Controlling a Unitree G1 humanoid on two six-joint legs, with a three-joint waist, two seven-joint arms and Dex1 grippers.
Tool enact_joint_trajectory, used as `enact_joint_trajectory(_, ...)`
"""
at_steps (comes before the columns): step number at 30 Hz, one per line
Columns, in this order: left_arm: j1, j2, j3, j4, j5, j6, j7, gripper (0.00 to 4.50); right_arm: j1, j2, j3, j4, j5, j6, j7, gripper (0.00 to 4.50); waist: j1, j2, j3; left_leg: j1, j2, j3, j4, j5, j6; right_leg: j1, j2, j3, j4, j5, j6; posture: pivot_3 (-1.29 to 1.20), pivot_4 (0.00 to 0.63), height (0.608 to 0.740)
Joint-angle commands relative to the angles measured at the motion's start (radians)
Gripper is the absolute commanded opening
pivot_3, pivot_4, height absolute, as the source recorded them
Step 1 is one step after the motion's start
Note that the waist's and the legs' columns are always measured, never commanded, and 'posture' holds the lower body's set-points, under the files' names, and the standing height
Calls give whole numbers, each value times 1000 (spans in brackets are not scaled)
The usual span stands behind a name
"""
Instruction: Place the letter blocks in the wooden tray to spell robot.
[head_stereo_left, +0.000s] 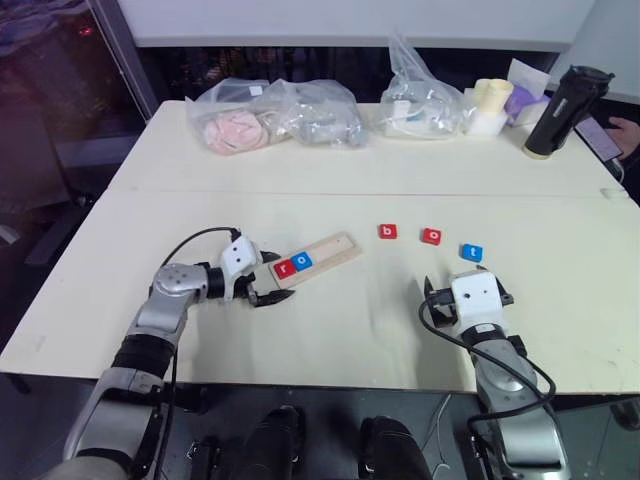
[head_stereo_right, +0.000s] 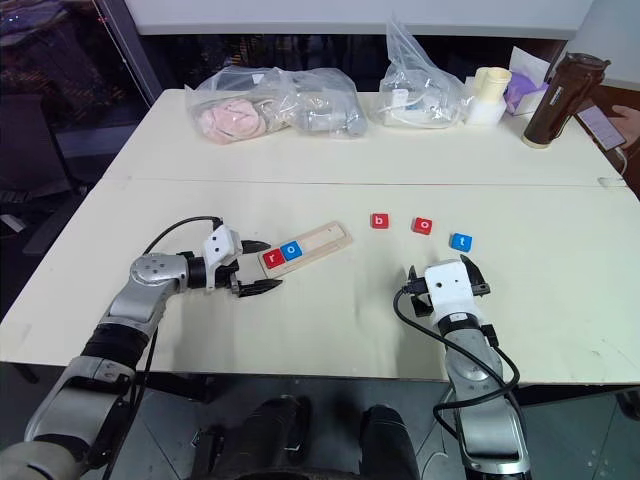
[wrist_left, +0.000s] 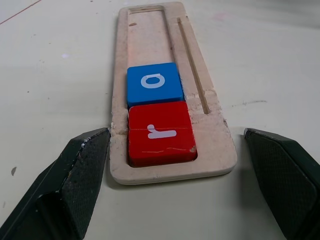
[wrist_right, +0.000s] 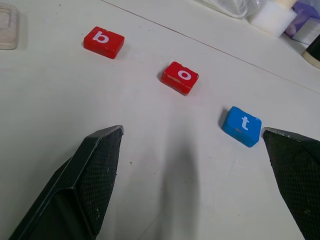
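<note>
**Tray could get shoved askew**

Our left pincer stands wide around the near end of the wooden tray, red r and blue o seated; any nudge could skew it; our right pincer gapes empty, b, o, t just ahead

Head views overlook table; wrist views sit close, low.

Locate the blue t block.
The small square blue t block lies loose on the table's right half, just right of the red o block, ahead of the right end effector.
</note>
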Motion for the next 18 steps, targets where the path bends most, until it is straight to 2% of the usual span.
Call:
enact_joint_trajectory(1,29,-12,-35,-1,38,25,30,4500,-11,5,1,-23,-8,-16,-6,4484,0,0,0,0,0,0,0,0,0,0,0,0,0,0,0,0,150,738)
enact_joint_trajectory(4,25,-12,-37,9,37,35,32,3691,-15,2,3,-18,-6,-16,-2,4500,0,0,0,1,0,0,0,0,0,0,0,0,0,0,0,0,150,738)
enact_joint_trajectory(5,22,-12,-38,16,38,37,32,3257,-15,1,3,-17,-6,-16,0,4500,0,0,0,1,0,0,0,0,0,0,0,0,0,0,0,0,150,738)
enact_joint_trajectory(6,18,-11,-40,24,39,36,26,3177,-16,-2,3,-16,-6,-17,2,4500,0,0,0,1,0,0,1,0,0,0,0,0,0,0,0,0,150,738)
enact_joint_trajectory(11,1,-15,-48,39,34,24,3,3177,-18,-12,-8,-14,-1,-18,12,4500,0,0,-1,2,0,0,1,-1,-2,1,-1,0,0,0,0,0,150,738)
enact_joint_trajectory(18,34,-52,-132,-153,-13,74,-126,3177,-41,-59,-82,-2,15,-16,32,4500,-1,0,-1,0,-1,0,1,0,0,1,-2,0,-1,0,0,0,150,738)
